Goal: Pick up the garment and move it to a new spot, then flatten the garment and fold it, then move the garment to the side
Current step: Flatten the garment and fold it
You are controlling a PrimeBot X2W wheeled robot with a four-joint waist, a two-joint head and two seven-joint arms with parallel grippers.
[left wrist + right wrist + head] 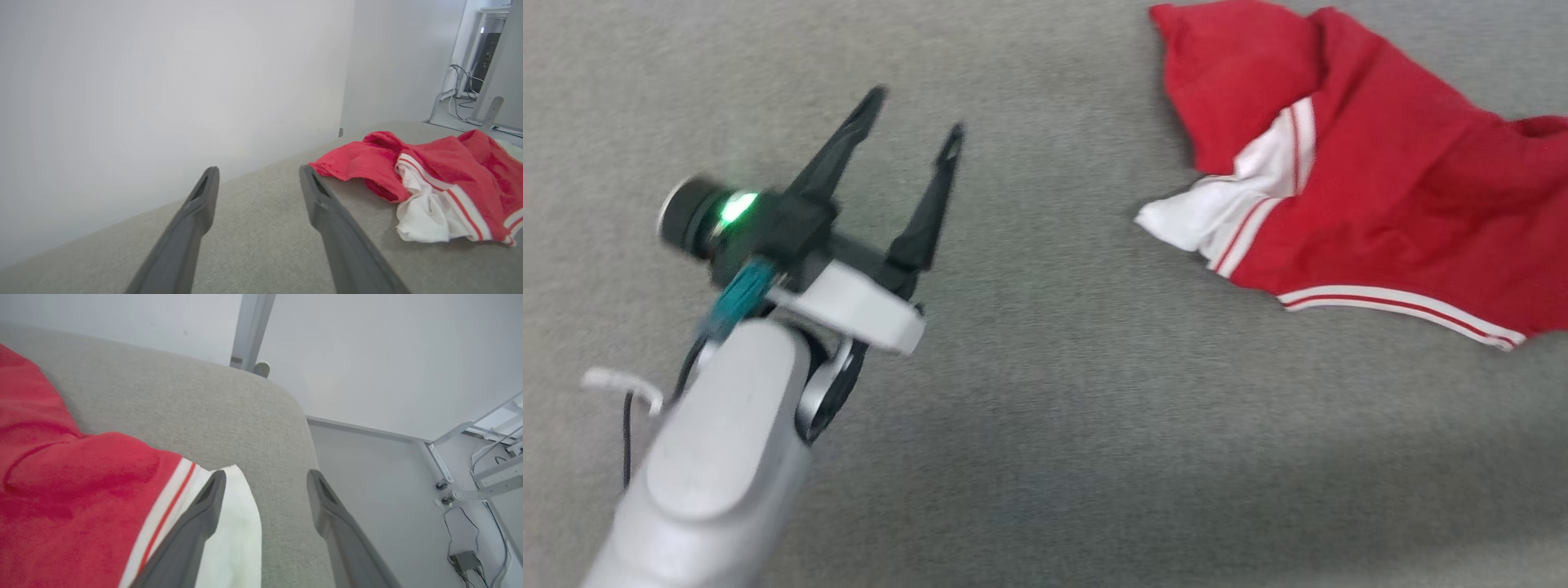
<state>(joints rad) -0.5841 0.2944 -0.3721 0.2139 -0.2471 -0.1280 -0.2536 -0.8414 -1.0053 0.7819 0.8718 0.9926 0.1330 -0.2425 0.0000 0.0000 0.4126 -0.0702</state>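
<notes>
A red garment (pixel 1380 188) of soft fabric lies crumpled at the upper right of the head view, on a grey worktop (pixel 1045 425) with a fine woven texture. A white sleeve end (pixel 1201 216) pokes out at the garment's left edge. White bands with thin red stripes run along a seam and the lower hem. The cloth is bunched in folds, not flat.

At the upper left of the head view, well apart from the garment, the left end effector (pixel 916 113) hangs over bare worktop. Its two long dark fingers are spread apart with nothing between them. A green light (pixel 737 206) glows on the black housing behind the fingers, and a pale, smooth forearm (pixel 719 457) runs down to the bottom edge.

In the right wrist view the right end effector (pixel 265 475) has its fingers apart and empty. One finger overlaps white cloth of the garment at the lower left; whether it touches cannot be told. The other finger is by the worktop's rounded corner. Beyond that corner are a pale floor (pixel 367 477), a white wall (pixel 367 355), a metal frame (pixel 470 486) and cables (pixel 461 559) at the right.
</notes>
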